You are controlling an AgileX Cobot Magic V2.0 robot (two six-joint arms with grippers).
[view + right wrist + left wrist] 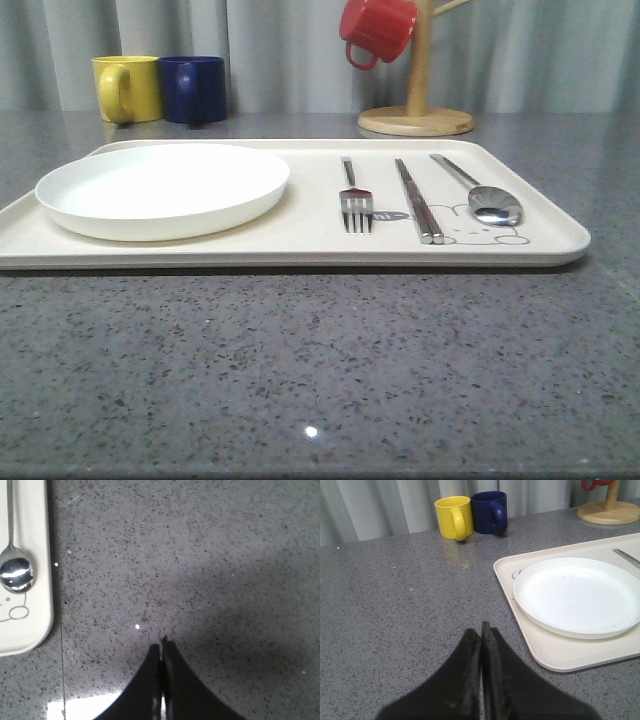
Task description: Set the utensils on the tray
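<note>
The cream tray (300,243) lies across the middle of the grey table. On its right half lie three silver utensils side by side: a fork (354,200), a pair of chopsticks (418,203) and a spoon (480,190), the spoon over the rabbit drawing. In the right wrist view the spoon (15,565) lies on the tray (27,625), off to the side of my right gripper (160,645), which is shut and empty above bare table. My left gripper (480,629) is shut and empty over the table beside the tray's (555,657) corner.
A round white plate (160,190) fills the tray's left half. A yellow mug (127,88) and a dark blue mug (193,88) stand at the back left. A wooden mug tree (417,100) with a red mug (377,30) stands at the back right.
</note>
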